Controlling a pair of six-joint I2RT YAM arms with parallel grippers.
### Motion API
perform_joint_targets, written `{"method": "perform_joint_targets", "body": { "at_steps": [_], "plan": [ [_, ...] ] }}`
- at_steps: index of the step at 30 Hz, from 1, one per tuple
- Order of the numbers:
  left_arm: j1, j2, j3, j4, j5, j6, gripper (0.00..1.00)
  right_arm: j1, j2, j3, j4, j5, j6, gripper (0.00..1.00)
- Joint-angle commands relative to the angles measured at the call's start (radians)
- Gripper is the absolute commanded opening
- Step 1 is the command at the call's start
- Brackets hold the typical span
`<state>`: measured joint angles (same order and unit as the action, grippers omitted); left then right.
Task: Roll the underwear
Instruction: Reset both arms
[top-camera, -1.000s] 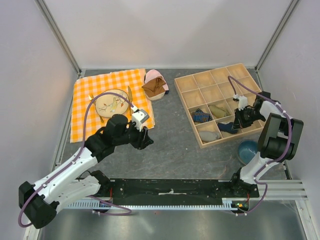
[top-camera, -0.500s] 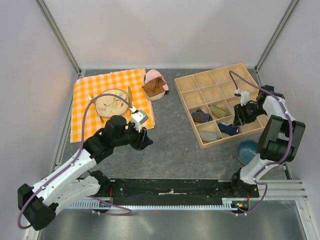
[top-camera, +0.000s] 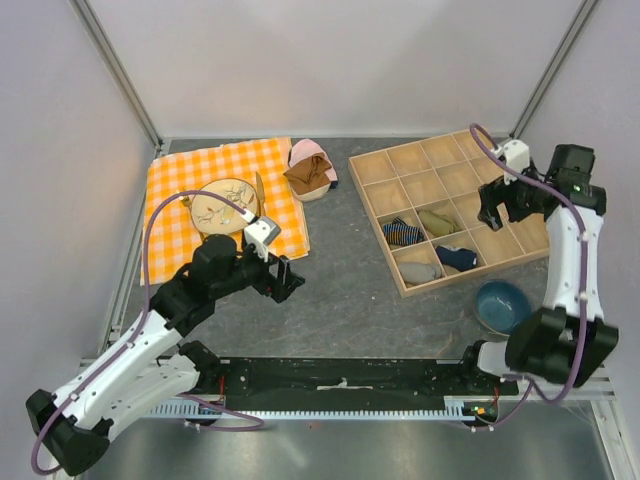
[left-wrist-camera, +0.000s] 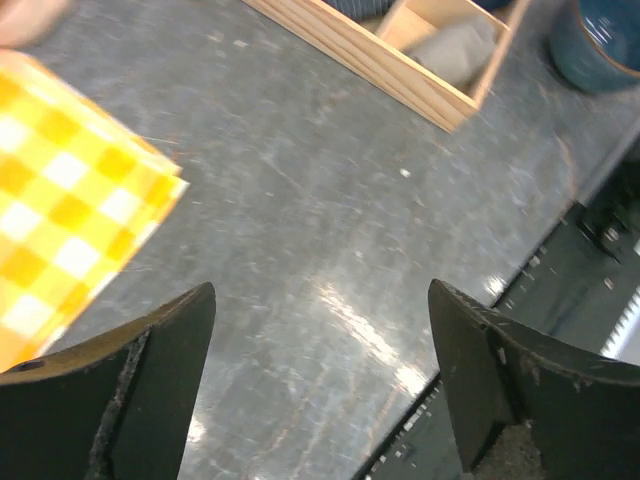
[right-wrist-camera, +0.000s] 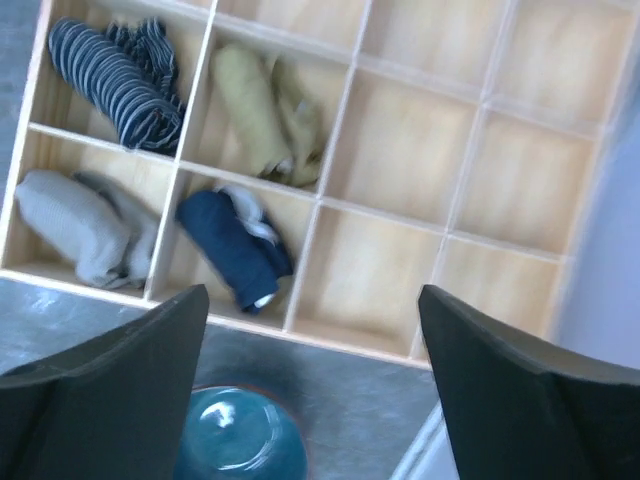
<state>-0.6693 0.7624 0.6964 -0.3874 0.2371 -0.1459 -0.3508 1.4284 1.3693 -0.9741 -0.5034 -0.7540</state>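
The underwear (top-camera: 456, 257), a small navy-blue roll with a light trim, lies in a front compartment of the wooden tray (top-camera: 399, 286). In the right wrist view the underwear (right-wrist-camera: 235, 250) sits below and left of my open right gripper (right-wrist-camera: 312, 292), which holds nothing. Seen from above, the right gripper (top-camera: 492, 212) hovers over the tray's right side, well clear of the cloth. My left gripper (top-camera: 283, 278) stands open over bare table by the corner of the checked cloth; in its wrist view the left gripper (left-wrist-camera: 320, 292) is empty.
Neighbouring compartments hold a striped dark-blue roll (top-camera: 402, 232), an olive roll (top-camera: 437, 221) and a grey roll (top-camera: 418, 270). A blue bowl (top-camera: 503, 305) stands in front of the tray. An orange checked cloth (top-camera: 175, 215) carries a plate (top-camera: 222, 207); brown and pink garments (top-camera: 310, 170) lie behind.
My right gripper opened, let go of the underwear in its compartment, and rose up and back to the right. My left gripper opened wider and drew slightly back.
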Motion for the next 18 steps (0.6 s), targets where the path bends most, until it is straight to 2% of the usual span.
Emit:
{"method": "perform_joint_targets", "body": {
  "at_steps": [1,3,4,6,9,13,14,18],
  "plan": [
    [0.065,-0.078,0.041,0.012,-0.114,-0.009,0.95,-0.004,-0.206,0.019,0.222,-0.13,0.116,0.98],
    [0.089,-0.086,0.081,-0.014,-0.151,0.012,0.97,-0.005,-0.224,0.024,0.293,-0.243,0.201,0.98],
    [0.092,-0.089,0.092,-0.025,-0.166,0.041,0.97,-0.005,-0.224,0.024,0.329,-0.266,0.367,0.98],
    [0.093,-0.098,0.097,-0.053,-0.217,0.065,0.96,-0.004,-0.209,0.028,0.403,-0.299,0.526,0.98],
    [0.093,-0.133,0.051,-0.057,-0.232,0.085,0.96,-0.004,-0.2,0.022,0.437,-0.33,0.637,0.98],
    [0.093,-0.158,0.032,-0.05,-0.232,0.081,0.96,0.001,-0.24,-0.042,0.54,-0.088,0.838,0.98],
    [0.091,-0.161,0.031,-0.045,-0.232,0.083,0.96,0.001,-0.25,-0.044,0.54,-0.02,0.847,0.98],
    [0.091,-0.135,0.0,-0.01,-0.233,0.075,0.96,0.001,-0.301,-0.073,0.537,0.081,0.826,0.98]
  ]
}}
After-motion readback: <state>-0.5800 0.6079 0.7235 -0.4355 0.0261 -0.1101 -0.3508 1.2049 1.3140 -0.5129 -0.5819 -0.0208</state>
